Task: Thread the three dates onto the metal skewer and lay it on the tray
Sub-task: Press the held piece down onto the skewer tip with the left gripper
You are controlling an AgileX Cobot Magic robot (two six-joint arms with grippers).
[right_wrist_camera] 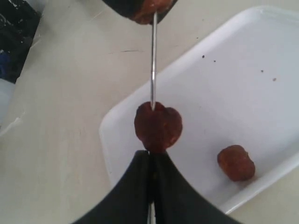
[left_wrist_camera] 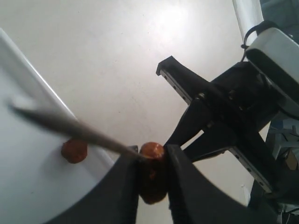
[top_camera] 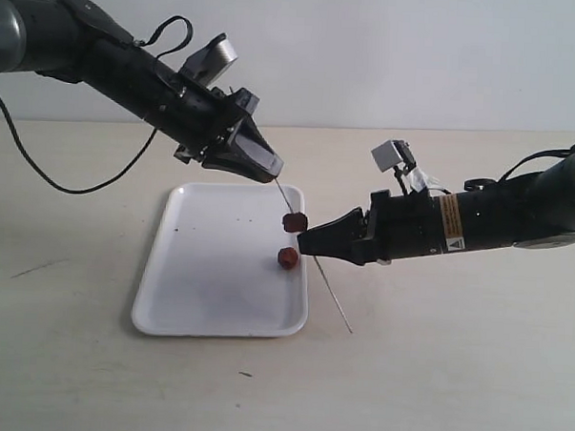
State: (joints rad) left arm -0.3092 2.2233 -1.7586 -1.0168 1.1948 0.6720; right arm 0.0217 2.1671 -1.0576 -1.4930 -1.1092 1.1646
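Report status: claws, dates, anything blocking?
Left claw shut on held date at skewer tip. Right claw shut on skewer. Threaded date just ahead of right claw; loose date on tray. Nothing in the way.

Legend: we see a bright, smooth metal skewer (right_wrist_camera: 153,60), wrinkled, dull-skinned dates (right_wrist_camera: 158,127), a smooth white plastic-looking tray (top_camera: 199,269), and a smooth, faintly shiny tabletop (top_camera: 452,375).

You're at a bare robot lab bench: plain beige tabletop (top_camera: 452,385), blank white wall (top_camera: 390,48) behind, black cable (top_camera: 74,191) trailing at left.
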